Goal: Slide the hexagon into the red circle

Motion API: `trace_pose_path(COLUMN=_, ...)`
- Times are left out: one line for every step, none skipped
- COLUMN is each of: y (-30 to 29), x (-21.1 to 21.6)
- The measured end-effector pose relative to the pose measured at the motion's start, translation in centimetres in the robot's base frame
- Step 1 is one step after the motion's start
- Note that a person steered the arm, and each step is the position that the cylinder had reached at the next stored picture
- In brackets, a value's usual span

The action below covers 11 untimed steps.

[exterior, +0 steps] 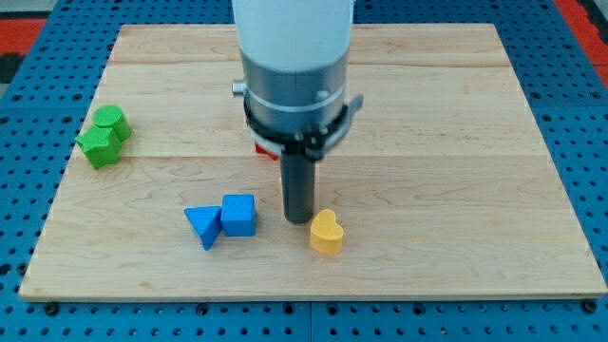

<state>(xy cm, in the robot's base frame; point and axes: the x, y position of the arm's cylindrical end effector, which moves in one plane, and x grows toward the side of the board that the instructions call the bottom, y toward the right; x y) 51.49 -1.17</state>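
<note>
My tip (298,220) rests on the wooden board (456,190), just up and left of a yellow heart block (327,233) and right of a blue cube (238,215). A small piece of a red block (262,148) shows at the left edge of the arm's body (294,85); its shape is hidden. No hexagon shows in this view; the wide arm body covers the board's upper middle.
A blue triangle (202,224) touches the blue cube's left side. Two green blocks sit together near the board's left edge, a rounded one (112,121) and a star-like one (99,146). Blue pegboard surrounds the board.
</note>
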Motion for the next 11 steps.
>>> trace_pose_path(y=4.1, x=-5.3)
trace_pose_path(y=6.0, x=-12.9)
trace_pose_path(y=9.5, x=-12.2)
trace_pose_path(y=6.6, x=-1.9)
trace_pose_path(y=-1.4, x=-0.4)
trace_pose_path(y=-2.0, x=-4.0)
trace_pose_path(y=5.5, x=-8.1)
trace_pose_path(y=12.2, x=-10.8)
trace_pose_path(y=12.3, x=-13.3)
trace_pose_path(y=14.3, x=-13.2)
trace_pose_path(y=14.1, x=-11.2)
